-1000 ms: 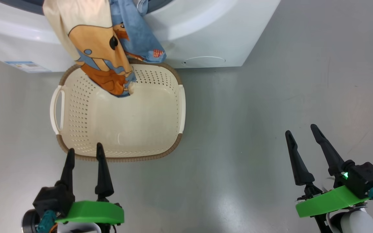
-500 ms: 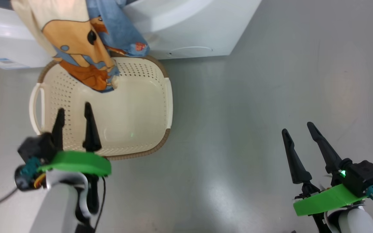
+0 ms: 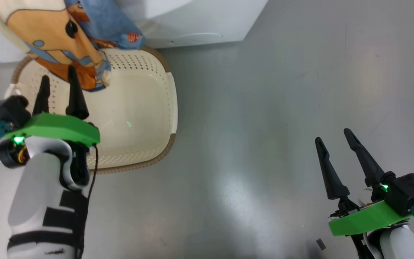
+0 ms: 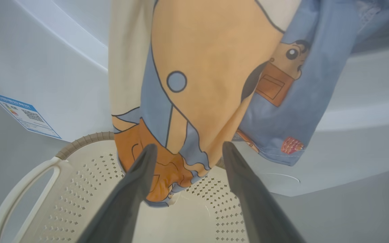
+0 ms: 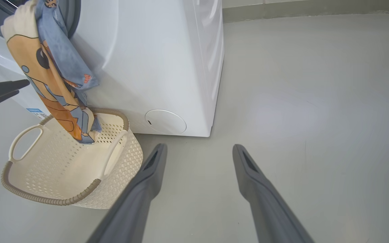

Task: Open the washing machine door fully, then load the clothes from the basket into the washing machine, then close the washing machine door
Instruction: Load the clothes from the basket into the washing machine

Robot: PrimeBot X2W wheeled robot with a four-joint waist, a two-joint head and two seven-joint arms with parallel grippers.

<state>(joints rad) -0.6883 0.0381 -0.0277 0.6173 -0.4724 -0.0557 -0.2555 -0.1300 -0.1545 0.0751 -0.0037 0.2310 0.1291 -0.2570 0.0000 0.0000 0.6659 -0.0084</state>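
The clothes point(image 3: 63, 32), blue fabric with orange and cream print, hang from the washing machine point(image 3: 199, 18) opening, their lower end dangling into the cream basket point(image 3: 171, 108). My left gripper point(image 3: 58, 73) is open above the basket, its tips in front of the clothes, above their lower end. In the left wrist view the clothes point(image 4: 198, 77) hang just beyond my open left gripper point(image 4: 187, 146), over the basket point(image 4: 79, 189). My right gripper point(image 3: 332, 136) is open over bare floor, far right. The washing machine door is out of view.
The washing machine point(image 5: 154, 67) stands behind the basket point(image 5: 62, 175) with a round flap point(image 5: 165, 121) low on its front and a blue label point(image 4: 25, 114). Grey floor point(image 3: 264, 108) stretches to the right of both.
The head camera has swung, shifting the scene left. My left arm has come down and reached forward over the basket to the hanging clothes. The right gripper has stayed put.
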